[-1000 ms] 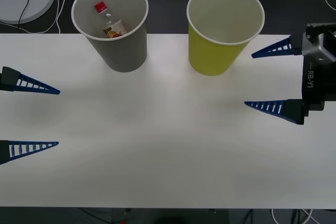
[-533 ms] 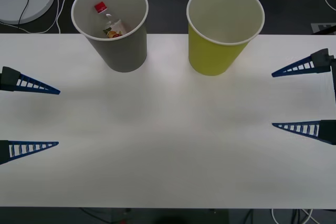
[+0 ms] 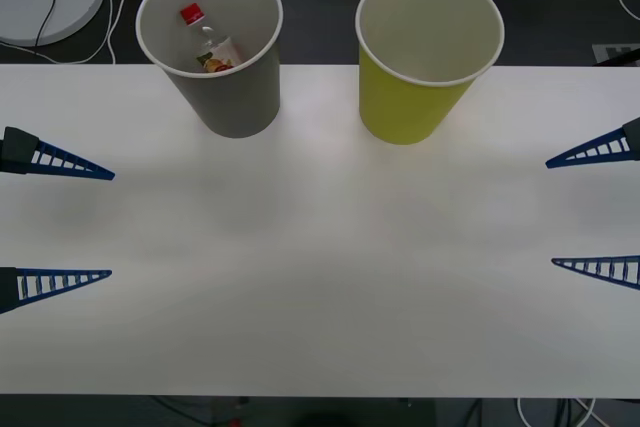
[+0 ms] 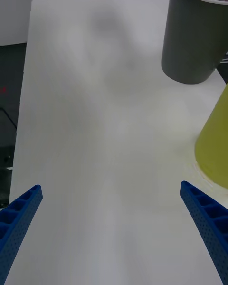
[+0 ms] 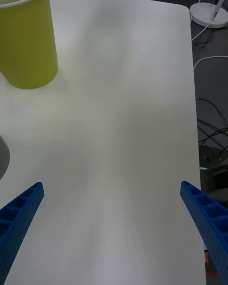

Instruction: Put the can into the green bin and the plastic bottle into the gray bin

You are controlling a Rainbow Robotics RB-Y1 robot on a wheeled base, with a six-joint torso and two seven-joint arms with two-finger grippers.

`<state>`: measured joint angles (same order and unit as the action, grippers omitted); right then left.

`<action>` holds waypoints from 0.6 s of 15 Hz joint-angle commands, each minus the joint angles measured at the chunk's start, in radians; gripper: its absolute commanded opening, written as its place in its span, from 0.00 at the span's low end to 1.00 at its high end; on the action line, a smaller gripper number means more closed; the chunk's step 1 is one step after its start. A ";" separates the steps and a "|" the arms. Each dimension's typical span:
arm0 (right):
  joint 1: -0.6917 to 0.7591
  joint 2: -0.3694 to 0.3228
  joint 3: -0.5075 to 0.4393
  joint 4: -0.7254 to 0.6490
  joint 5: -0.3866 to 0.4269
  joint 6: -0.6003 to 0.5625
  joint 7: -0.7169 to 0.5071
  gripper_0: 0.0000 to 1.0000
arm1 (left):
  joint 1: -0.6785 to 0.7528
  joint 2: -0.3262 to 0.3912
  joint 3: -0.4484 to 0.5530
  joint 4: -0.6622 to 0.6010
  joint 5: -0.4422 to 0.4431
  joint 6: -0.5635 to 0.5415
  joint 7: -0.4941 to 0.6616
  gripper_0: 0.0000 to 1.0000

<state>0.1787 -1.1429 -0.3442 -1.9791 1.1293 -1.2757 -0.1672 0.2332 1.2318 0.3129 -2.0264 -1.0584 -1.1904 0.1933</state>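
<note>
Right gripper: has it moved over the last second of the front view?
Yes. The right gripper, fingers open, has pulled back toward the table's right edge and nearer the robot, away from the green bin, which it flanked a second ago.

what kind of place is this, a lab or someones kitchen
Most likely a lab or test room: a bare white table holds two paper-cup bins, the gray bin and the green bin, with loose cables on the dark floor behind.
</note>
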 commanded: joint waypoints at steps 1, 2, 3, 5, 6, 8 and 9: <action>0.013 0.020 -0.030 0.006 -0.002 -0.036 -0.002 1.00 | 0.000 0.000 0.000 0.000 0.000 0.000 0.000 1.00; 0.015 0.025 -0.035 0.013 0.000 -0.050 0.000 1.00 | 0.000 0.000 0.000 0.000 0.000 0.000 0.000 1.00; 0.015 0.025 -0.035 0.014 0.000 -0.050 0.002 1.00 | 0.000 0.000 0.000 0.000 0.000 0.000 0.000 1.00; 0.019 0.026 -0.036 0.014 0.000 -0.050 0.005 1.00 | 0.000 0.000 0.000 0.000 0.000 0.000 0.000 1.00; 0.022 0.026 -0.038 0.014 0.000 -0.050 0.006 1.00 | 0.000 0.000 0.000 0.000 0.000 0.000 0.000 1.00; 0.025 0.026 -0.036 0.014 0.000 -0.050 0.008 1.00 | 0.000 0.000 0.000 0.000 0.000 0.000 0.000 1.00; 0.025 0.026 -0.036 0.014 0.000 -0.050 0.006 1.00 | 0.000 0.000 0.000 0.000 0.000 0.000 0.000 1.00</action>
<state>0.2039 -1.1168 -0.3807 -1.9651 1.1286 -1.3253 -0.1602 0.2332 1.2318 0.3129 -2.0264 -1.0584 -1.1904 0.1933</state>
